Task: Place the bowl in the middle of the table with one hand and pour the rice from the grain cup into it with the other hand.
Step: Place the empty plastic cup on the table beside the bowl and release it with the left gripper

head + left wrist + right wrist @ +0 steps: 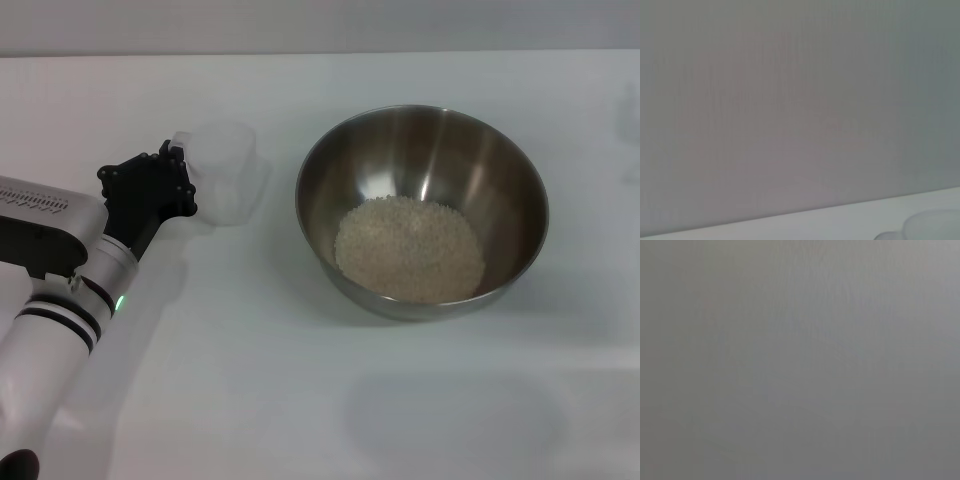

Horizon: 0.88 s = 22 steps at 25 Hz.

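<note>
The steel bowl [422,160] stands on the white table [300,400], a little right of the middle. A mound of rice [409,248] lies in its bottom. The clear grain cup [228,172] stands upright on the table left of the bowl and looks empty. My left gripper [178,157] is right at the cup's handle side, low over the table. A pale rim of the cup [932,225] shows at the edge of the left wrist view. My right gripper is out of view, and the right wrist view shows only plain grey.
The table's far edge [320,53] runs along the back, with a grey wall behind it. A faint grey shadow falls at the far right edge of the table.
</note>
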Each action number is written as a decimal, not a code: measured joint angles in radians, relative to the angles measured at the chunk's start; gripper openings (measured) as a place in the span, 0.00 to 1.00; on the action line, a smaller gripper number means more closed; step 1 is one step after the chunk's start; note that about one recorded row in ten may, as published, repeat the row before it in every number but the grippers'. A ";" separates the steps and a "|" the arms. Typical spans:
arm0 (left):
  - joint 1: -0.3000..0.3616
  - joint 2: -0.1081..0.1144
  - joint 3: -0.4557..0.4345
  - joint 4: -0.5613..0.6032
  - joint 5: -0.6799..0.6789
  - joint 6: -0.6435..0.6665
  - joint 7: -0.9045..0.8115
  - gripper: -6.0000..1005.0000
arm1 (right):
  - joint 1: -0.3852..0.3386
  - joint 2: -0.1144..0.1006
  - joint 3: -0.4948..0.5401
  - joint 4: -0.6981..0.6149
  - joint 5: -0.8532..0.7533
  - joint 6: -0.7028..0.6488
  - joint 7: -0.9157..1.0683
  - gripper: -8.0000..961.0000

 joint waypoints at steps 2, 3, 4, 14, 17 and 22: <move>0.000 0.000 0.001 0.001 0.001 -0.003 -0.001 0.03 | 0.000 -0.001 0.000 0.001 0.000 0.000 0.000 0.50; 0.000 0.000 0.001 0.001 0.001 -0.003 -0.001 0.03 | 0.000 -0.001 0.000 0.001 0.000 0.000 0.000 0.50; 0.000 0.000 0.001 0.001 0.000 -0.004 -0.001 0.03 | 0.000 -0.001 0.000 0.001 0.000 0.000 0.000 0.50; 0.063 0.005 -0.008 -0.004 -0.002 0.081 -0.069 0.29 | 0.004 -0.003 0.000 0.007 0.000 0.008 -0.002 0.51; 0.101 0.004 -0.004 -0.005 0.001 0.187 -0.079 0.43 | 0.007 -0.002 0.000 0.017 0.000 0.013 -0.002 0.51; 0.160 0.001 0.054 -0.002 0.002 0.524 -0.092 0.69 | 0.004 0.005 -0.012 0.026 0.000 0.098 0.005 0.51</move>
